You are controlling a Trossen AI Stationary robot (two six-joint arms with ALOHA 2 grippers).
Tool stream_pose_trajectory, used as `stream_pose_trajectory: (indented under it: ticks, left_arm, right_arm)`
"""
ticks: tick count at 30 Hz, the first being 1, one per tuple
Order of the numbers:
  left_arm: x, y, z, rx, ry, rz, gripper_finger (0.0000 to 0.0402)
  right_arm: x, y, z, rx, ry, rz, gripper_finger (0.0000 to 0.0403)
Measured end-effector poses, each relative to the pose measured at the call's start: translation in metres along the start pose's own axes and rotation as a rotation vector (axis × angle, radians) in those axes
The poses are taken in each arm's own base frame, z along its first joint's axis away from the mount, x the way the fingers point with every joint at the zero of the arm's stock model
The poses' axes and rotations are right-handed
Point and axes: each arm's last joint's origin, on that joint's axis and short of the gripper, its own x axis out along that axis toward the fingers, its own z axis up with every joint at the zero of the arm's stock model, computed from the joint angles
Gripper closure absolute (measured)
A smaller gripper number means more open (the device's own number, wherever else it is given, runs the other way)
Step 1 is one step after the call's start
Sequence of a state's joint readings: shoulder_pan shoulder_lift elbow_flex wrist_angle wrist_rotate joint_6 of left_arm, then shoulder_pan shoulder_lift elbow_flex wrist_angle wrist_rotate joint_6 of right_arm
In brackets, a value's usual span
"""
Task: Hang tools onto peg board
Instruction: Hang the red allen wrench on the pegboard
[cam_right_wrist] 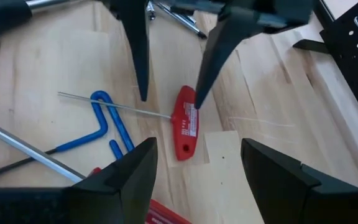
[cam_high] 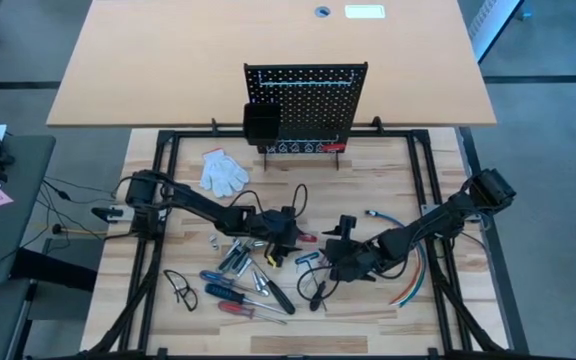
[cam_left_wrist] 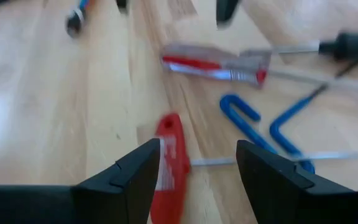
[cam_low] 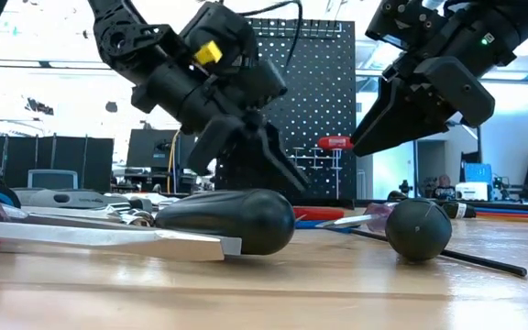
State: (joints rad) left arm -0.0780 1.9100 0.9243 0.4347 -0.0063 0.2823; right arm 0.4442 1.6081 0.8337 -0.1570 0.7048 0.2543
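Early days: tools (cam_high: 243,285) scattered on the counter (cam_high: 388,320), peg board (cam_high: 308,105) seemingly near bare, left fingers (cam_left_wrist: 135,177) spread over the red key (cam_right_wrist: 186,122), right fingers (cam_right_wrist: 129,171) released, empty.

table: a light wooden slatted top (cam_high: 388,300) in a black frame.
back edge: the black peg board (cam_high: 308,105) stood upright on its feet.
near it: a white glove (cam_high: 224,171) lay flat.
middle: a red T-handle key (cam_right_wrist: 186,122) lay beside blue bent keys (cam_right_wrist: 107,121).
front left: screwdrivers (cam_high: 230,292) lay scattered.
right: coloured cables (cam_high: 413,280) lay.
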Motion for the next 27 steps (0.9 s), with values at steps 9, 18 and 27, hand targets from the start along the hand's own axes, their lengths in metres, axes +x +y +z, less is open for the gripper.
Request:
stream_pose_trajectory:
  ticks: [9,18,27]
  left_arm:
    - [0.005,0.010,-0.015,-0.030,0.069,0.012,0.0194]
    - [0.005,0.020,-0.023,-0.051,0.093,-0.023,0.0194]
    - [0.021,0.014,-0.036,-0.045,0.078,-0.076,0.0204]
  right_arm:
    - [0.000,0.000,0.000,0.003,-0.001,-0.001,0.0164]
    - [0.000,0.000,0.000,0.003,-0.001,-0.001,0.0164]
    - [0.000,0.000,0.001,0.008,-0.007,0.000,0.0164]
